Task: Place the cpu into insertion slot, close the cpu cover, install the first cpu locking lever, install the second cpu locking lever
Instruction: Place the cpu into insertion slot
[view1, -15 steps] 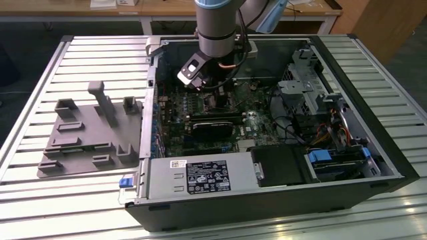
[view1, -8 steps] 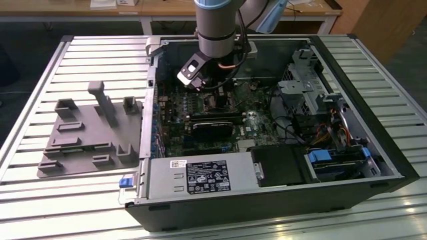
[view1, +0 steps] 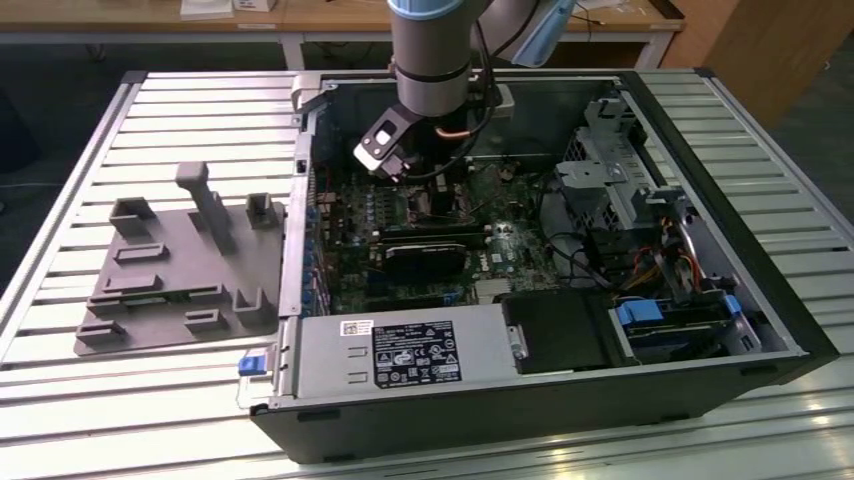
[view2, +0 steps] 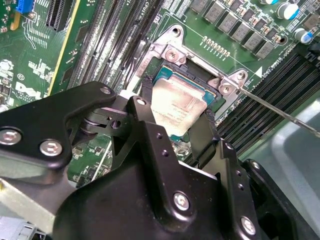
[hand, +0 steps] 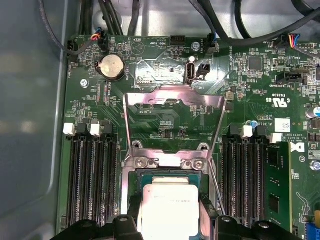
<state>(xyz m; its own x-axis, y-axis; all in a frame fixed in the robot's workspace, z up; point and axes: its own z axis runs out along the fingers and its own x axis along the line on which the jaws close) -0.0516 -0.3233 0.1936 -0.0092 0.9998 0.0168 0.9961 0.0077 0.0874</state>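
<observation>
In both wrist views the cpu (view2: 175, 102) (hand: 167, 200), a square chip with a silvery top, lies level in the insertion slot (view2: 200, 84), whether fully seated I cannot tell. My gripper (view2: 176, 119) (hand: 171, 212) is shut on it, one black finger (view2: 146, 112) at each of two opposite edges. Behind the slot the cpu cover (hand: 175, 93), a thin metal frame, stands swung up and open. A thin wire locking lever (view2: 285, 116) (hand: 216, 180) sticks out loose beside the slot. In the exterior view the gripper (view1: 430, 190) reaches down inside the open computer case.
Long black memory slots (hand: 92, 185) flank the socket on both sides. The case walls (view1: 694, 150), a drive cage (view1: 614, 180), cables and a black card (view1: 427, 250) crowd the board. A grey fixture plate (view1: 174, 270) lies on the slatted table at the exterior view's left.
</observation>
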